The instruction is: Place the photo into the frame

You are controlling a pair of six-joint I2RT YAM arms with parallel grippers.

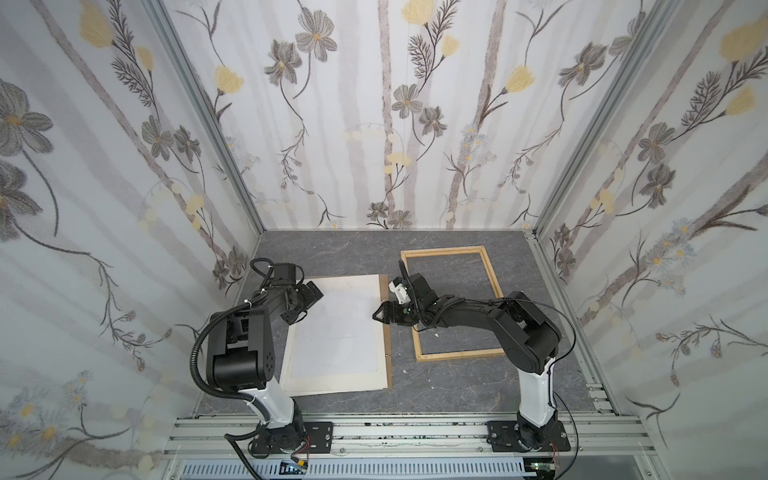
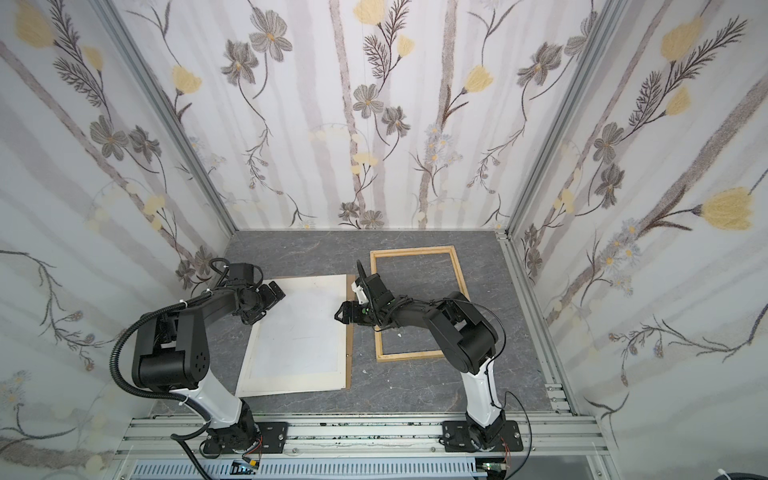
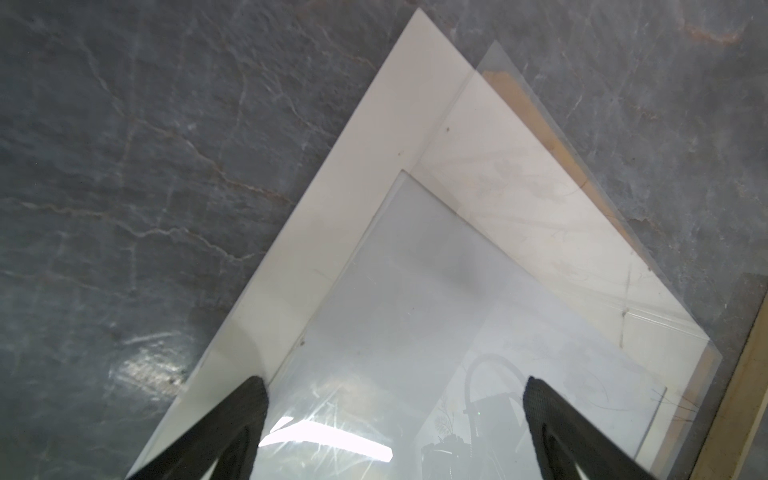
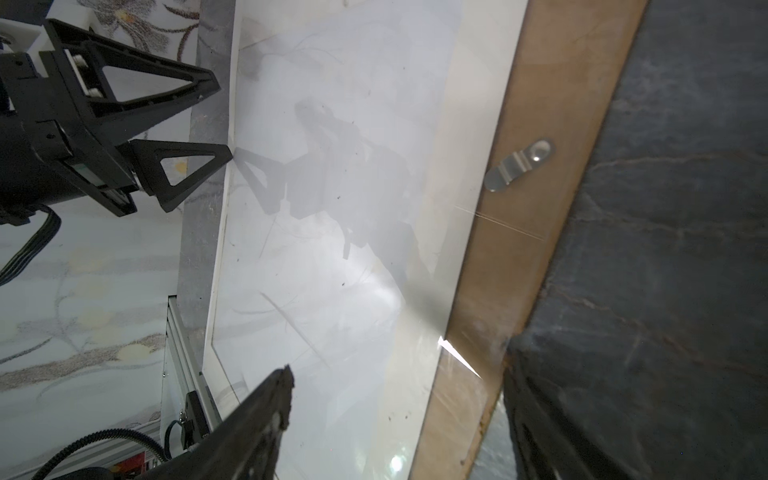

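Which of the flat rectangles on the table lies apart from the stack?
The pale wooden frame, open in the middle; the white sheet lies on the brown board.

No writing, label, brand, number or sign can be read in any view; the photo (image 1: pixel 336 328) lies plain pale side up on the counter; the frame (image 1: pixel 457 355), right of it, shows only plain pale wood.

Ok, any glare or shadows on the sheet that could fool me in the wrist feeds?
Left wrist view: a white glare patch sits on the glossy surface over the photo, between the left gripper's fingers. Right wrist view: that gripper's dark silhouette falls across the photo; the right gripper's near finger is blurred. Both top views: even light.
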